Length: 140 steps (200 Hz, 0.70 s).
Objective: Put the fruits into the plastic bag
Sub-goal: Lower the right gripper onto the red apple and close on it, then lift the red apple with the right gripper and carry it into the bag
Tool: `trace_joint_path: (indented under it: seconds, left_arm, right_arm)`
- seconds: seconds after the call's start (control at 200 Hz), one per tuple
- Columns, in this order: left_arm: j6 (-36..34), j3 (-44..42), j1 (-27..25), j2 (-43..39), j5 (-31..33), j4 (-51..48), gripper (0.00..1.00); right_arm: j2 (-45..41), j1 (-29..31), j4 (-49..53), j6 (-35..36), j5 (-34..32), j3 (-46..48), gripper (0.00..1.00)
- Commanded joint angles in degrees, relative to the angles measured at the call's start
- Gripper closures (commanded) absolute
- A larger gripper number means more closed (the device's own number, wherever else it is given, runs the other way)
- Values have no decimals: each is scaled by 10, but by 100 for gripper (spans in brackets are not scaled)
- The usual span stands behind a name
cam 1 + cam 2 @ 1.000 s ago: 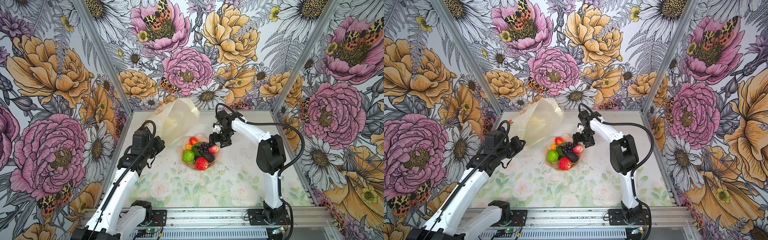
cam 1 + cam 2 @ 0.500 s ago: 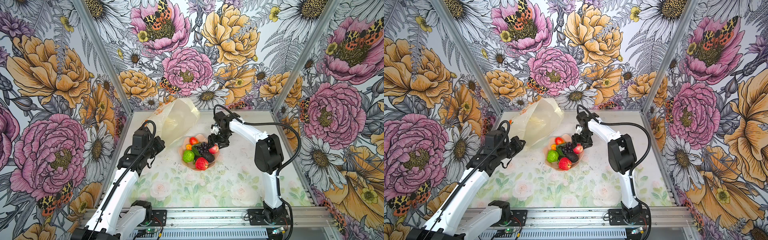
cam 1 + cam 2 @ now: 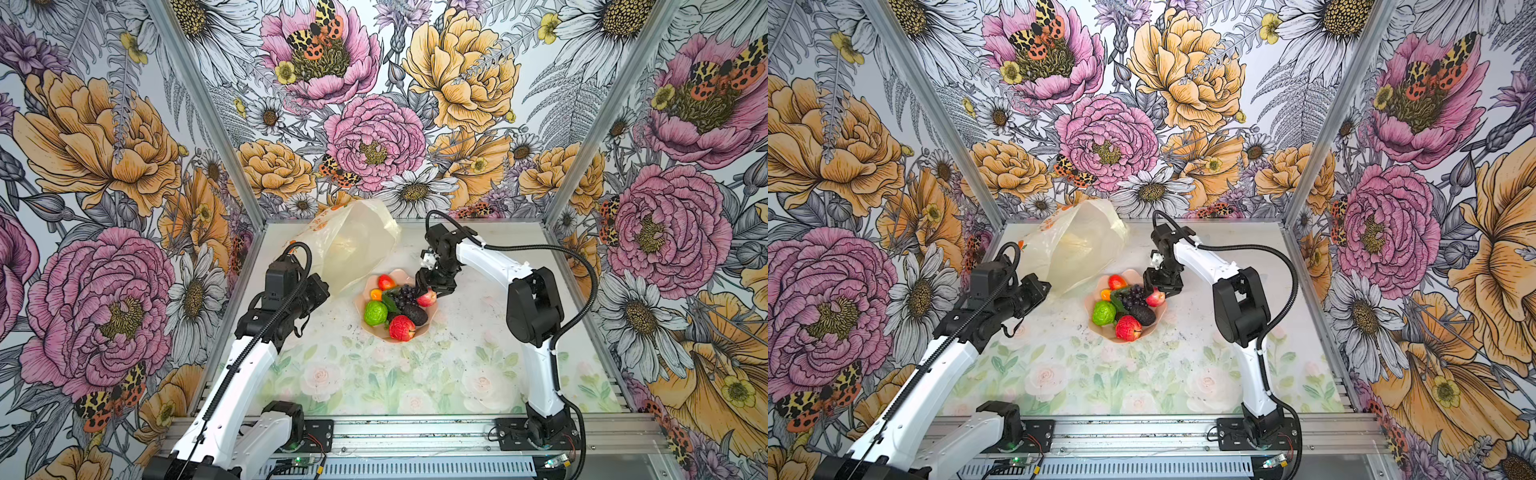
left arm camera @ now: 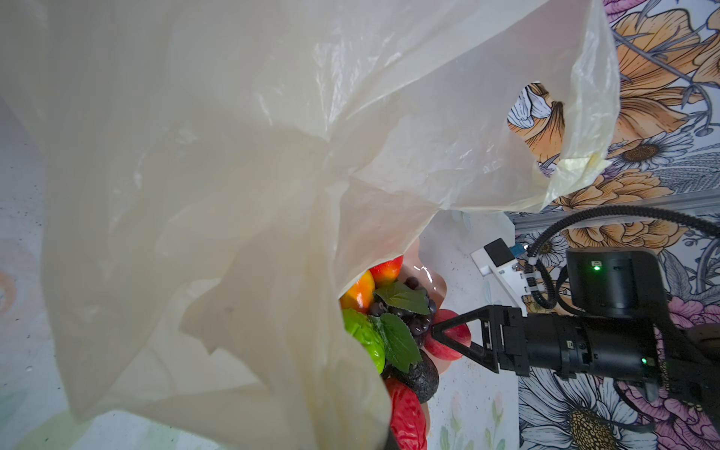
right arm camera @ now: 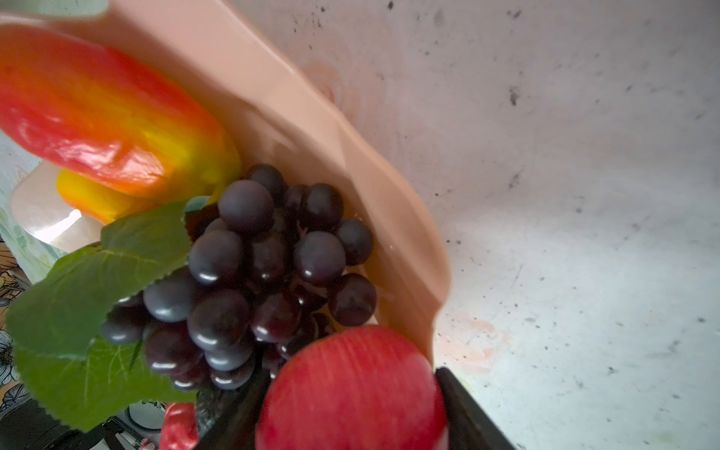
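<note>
At the back left of the table [image 3: 374, 382], the plastic bag [image 3: 353, 245] stood puffed up, a thin, crinkly, pale-yellow translucent film with orange printing along its far upper edge. Its near edge came down to the left gripper [image 3: 322, 291], whose jaws were pressed together. In the left wrist view the film [image 4: 233, 156] gathered toward that gripper and covered most of the view, hiding the fingers, with a handle cut-out showing the wall behind. Just beside the bag, toward the middle of the table, the fruits lay heaped in a pink scalloped bowl [image 3: 434, 313]: a lime-green fruit [image 3: 375, 312] on the left, a large red apple [image 3: 402, 327] nearest the front, a dark avocado [image 3: 415, 316] beside it, a purple grape bunch [image 3: 405, 296] with a green leaf in the middle, a small orange [image 3: 376, 294] and a red fruit [image 3: 385, 281] at the back. A small red apple [image 3: 427, 298] sat against the bowl's right rim, touching the grapes. The right gripper [image 3: 429, 291] reached down over it, its black fingers [image 5: 467, 409] spread to either side of the apple [image 5: 350, 389] and close against it. Whether they already pressed on it could not be told. The grapes crowded the inner finger.
</note>
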<state>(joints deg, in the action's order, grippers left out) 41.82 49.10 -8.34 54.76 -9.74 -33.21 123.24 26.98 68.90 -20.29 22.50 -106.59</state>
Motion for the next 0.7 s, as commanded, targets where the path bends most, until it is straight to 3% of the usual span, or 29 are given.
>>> trace_joint_path:
  seconds: [0.0,0.695]
  left_arm:
    - [-4,-1,5,-2,-3,1,100]
    - [6,-8,-7,-14,9,2,100]
  right_arm:
    - [-20,4,-3,3,-11,-9,42]
    - [-111,-19,-13,2,10,12,43]
